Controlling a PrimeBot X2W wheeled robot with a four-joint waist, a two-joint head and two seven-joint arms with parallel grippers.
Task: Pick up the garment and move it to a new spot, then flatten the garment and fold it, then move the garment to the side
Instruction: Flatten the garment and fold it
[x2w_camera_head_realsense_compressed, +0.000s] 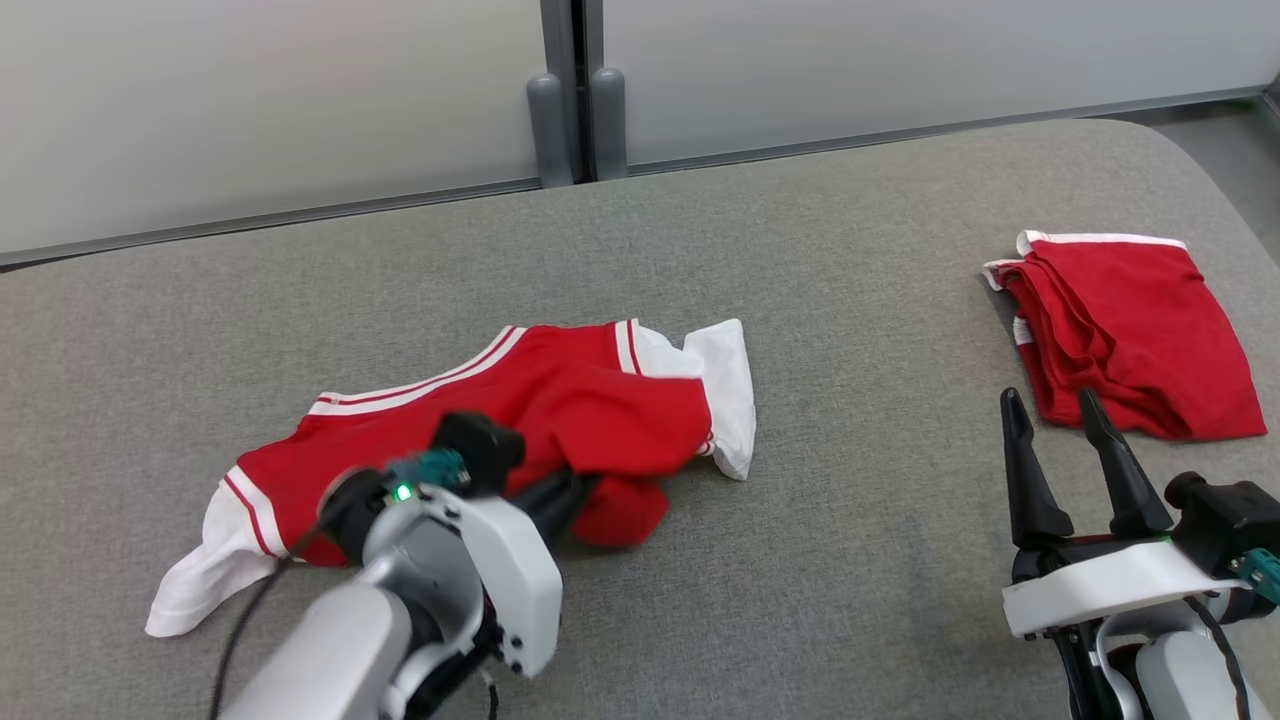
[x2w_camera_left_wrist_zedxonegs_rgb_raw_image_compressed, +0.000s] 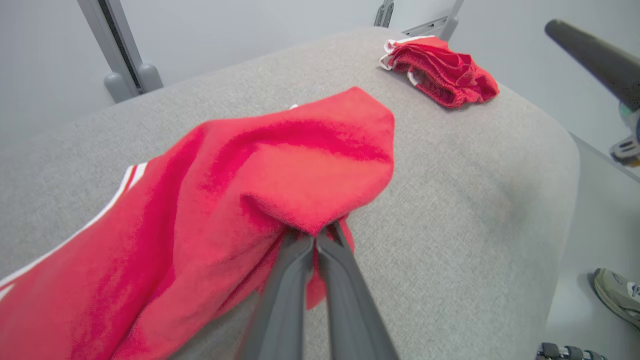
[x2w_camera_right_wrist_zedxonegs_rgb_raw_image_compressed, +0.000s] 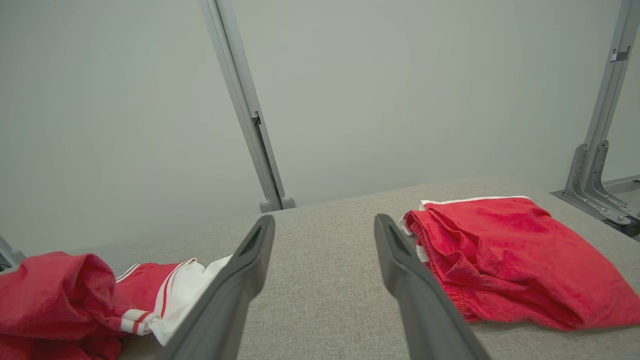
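Two red pieces lie on the grey padded surface (x2w_camera_head_realsense_compressed: 800, 230) in your head view. The garment (x2w_camera_head_realsense_compressed: 560, 400) you are working, red with white sleeves and striped trim, sprawls crumpled left of centre. Its near hem is bunched into a lump, and your left gripper (x2w_camera_head_realsense_compressed: 560, 500) disappears into it at the fingertips, so you cannot judge the jaws from here. The wrist housing covers part of the cloth's near edge. A folded red piece (x2w_camera_head_realsense_compressed: 1130, 330) rests well apart near the surface's rounded right corner, with your right gripper (x2w_camera_head_realsense_compressed: 1049, 400) just beside it. Pale wall panels (x2w_camera_head_realsense_compressed: 250, 110) and two grey posts (x2w_camera_head_realsense_compressed: 577, 125) stand behind.

From your left wrist, both fingers are pressed together on a fold of the red cloth, raised in a peak. The pinched edge itself is buried under that fold, and the cloth runs out of frame at lower left. A shoe (x2w_camera_left_wrist_zedxonegs_rgb_raw_image_compressed: 617, 295) on the floor is cut by the right edge.

From your right wrist, the fingers stand wide apart with nothing between them, over bare grey fabric. The garment is clipped by the left edge and the folded piece by the right.
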